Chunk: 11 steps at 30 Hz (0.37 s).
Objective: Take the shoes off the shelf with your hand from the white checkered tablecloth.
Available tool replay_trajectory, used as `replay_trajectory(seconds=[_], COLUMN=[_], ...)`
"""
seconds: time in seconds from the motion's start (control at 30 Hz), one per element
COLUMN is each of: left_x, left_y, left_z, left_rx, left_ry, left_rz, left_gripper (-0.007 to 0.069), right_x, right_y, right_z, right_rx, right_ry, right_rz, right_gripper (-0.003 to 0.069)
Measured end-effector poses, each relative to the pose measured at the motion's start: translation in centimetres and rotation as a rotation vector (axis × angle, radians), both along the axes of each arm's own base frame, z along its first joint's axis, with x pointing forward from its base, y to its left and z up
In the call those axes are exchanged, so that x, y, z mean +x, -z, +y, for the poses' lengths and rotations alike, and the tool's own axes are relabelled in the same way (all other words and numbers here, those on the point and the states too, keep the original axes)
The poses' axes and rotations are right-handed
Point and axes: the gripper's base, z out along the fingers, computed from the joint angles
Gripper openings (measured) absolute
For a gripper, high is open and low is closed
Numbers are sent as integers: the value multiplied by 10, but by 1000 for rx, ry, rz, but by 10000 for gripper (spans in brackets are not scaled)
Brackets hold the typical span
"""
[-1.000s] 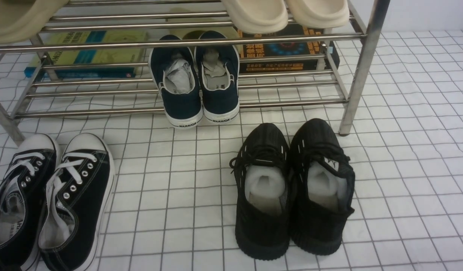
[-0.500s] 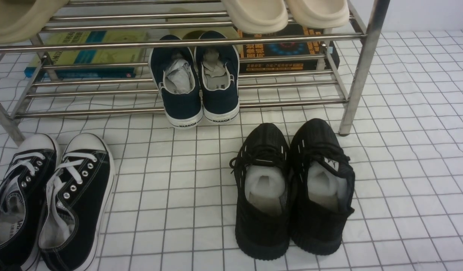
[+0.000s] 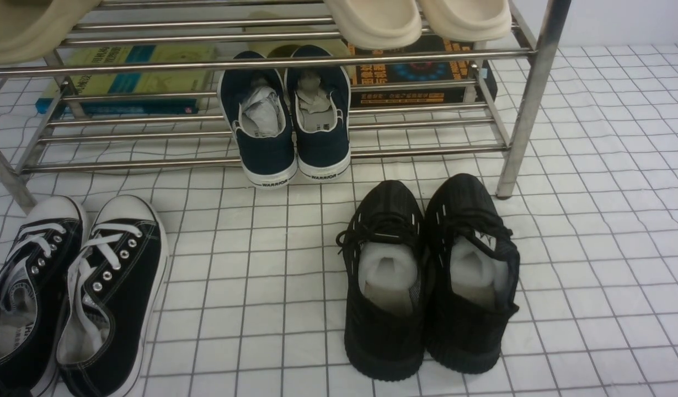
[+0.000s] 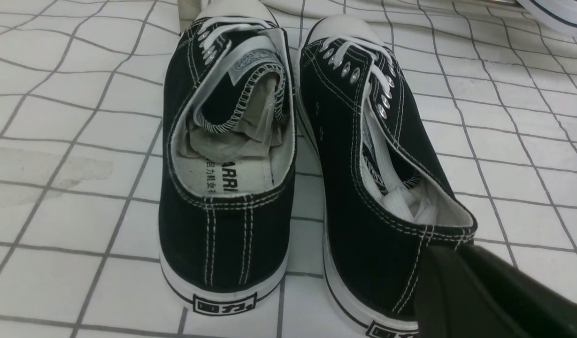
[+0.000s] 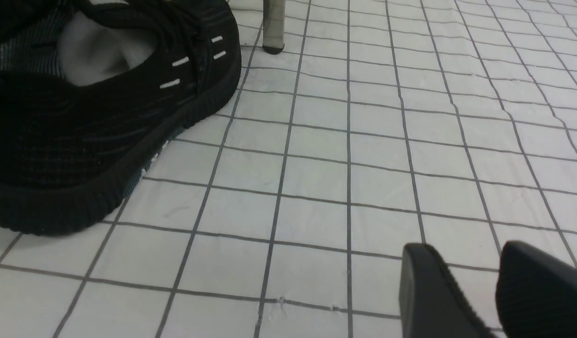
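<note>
A: Where are the canvas shoes (image 3: 68, 292)?

B: On the white checkered tablecloth (image 3: 592, 248), side by side, in front of the shelf (image 3: 529, 105) and just past its left front leg. Their white toe caps point toward the shelf; the heels face the robot. Neither shoe rests on the bars.

A: And the left gripper (image 4: 485, 300)?

B: It shows only in the left wrist view, as a dark shape just behind the heel of one shoe, overlapping the heel rim. Its fingers look closed together with no gap visible, but I cannot tell whether they actually touch the heel.

A: The right gripper (image 5: 492, 291)?

B: Two black fingertips (image 5: 429, 291) with a narrow gap between them, nothing in it, low over the cloth. The all-black knit sneakers (image 3: 427, 275) sit in front of the shelf, near its right front leg.

A: What is on the shelf?

B: Navy slip-ons (image 3: 289, 121) on the lower bars, heels overhanging the front bar, beige slippers (image 3: 416, 19) on the tier above them, books (image 3: 129, 77) lying behind the shelf
</note>
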Motion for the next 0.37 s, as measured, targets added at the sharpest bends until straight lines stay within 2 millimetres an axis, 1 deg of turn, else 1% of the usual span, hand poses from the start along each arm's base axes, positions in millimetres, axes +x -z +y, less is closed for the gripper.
replay_trajectory(seconds=[0.37], left_x=[0], left_y=[0], left_z=[3], left_rx=[80], left_ry=[-6], left_rz=[-3], left_gripper=[54], right_x=[0], right_y=[0], right_z=[0], right_rx=[0], right_ry=[0], right_rz=[0], right_gripper=[239])
